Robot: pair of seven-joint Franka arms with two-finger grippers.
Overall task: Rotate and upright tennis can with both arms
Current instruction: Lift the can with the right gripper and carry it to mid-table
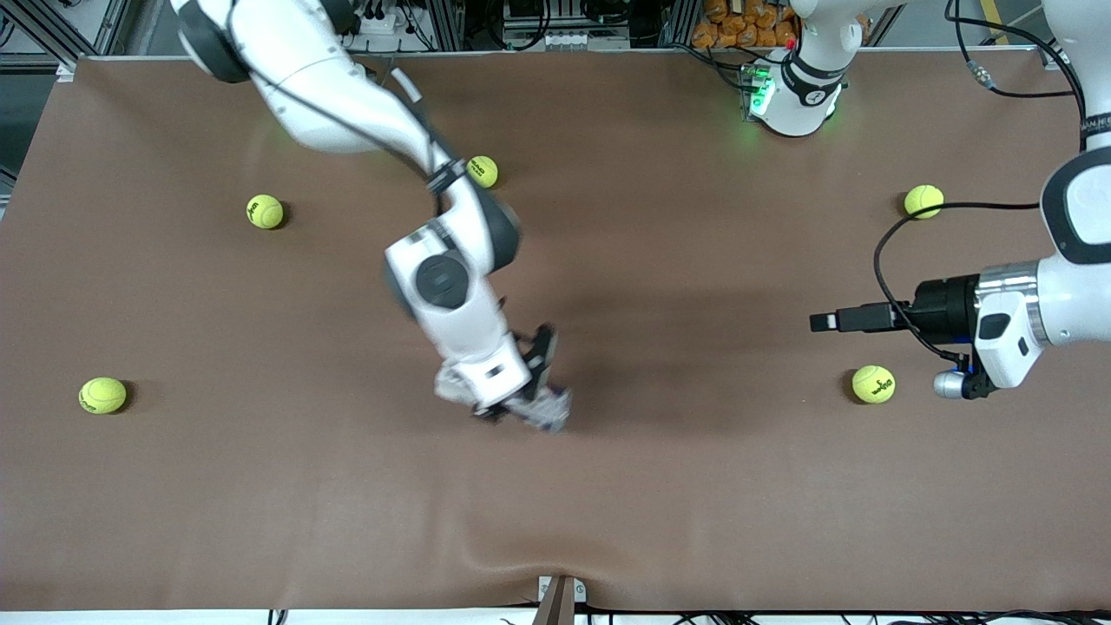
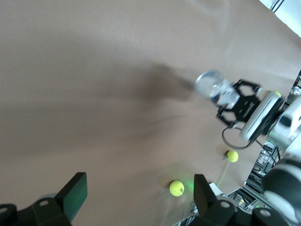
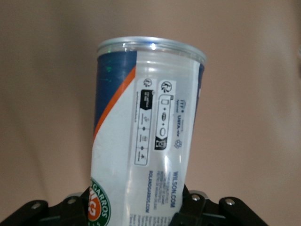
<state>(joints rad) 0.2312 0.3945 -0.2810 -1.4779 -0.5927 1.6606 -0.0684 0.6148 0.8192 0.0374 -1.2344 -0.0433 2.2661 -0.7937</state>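
Two white arms are seen at a brown counter [image 1: 694, 486]; the right hand [image 1: 529, 404] is held over the middle of the counter, and the tennis can [image 3: 146, 141] is clamped between its black fingers, which are closed narrowly against the can's sides; in the right wrist view the can is shown with its silver rim pointing away from the hand, and a white and navy label with an orange stripe and a round emblem can be read on it; in the left wrist view the can [image 2: 216, 89] is seen sticking out of the right hand [image 2: 235, 101] above the counter, its clear end blurred; whether the can touches the counter cannot be told; the left hand [image 1: 825, 321] is held over the counter toward the left arm's end, well apart from the can, with its fingers [image 2: 73, 195] spread wide and nothing between them; five yellow balls lie scattered on the counter: one [image 1: 873, 384] just beside the left hand, one [image 1: 923, 200] farther from the front camera, one [image 1: 483, 171] beside the right arm, one [image 1: 265, 211] and one [image 1: 102, 395] toward the right arm's end
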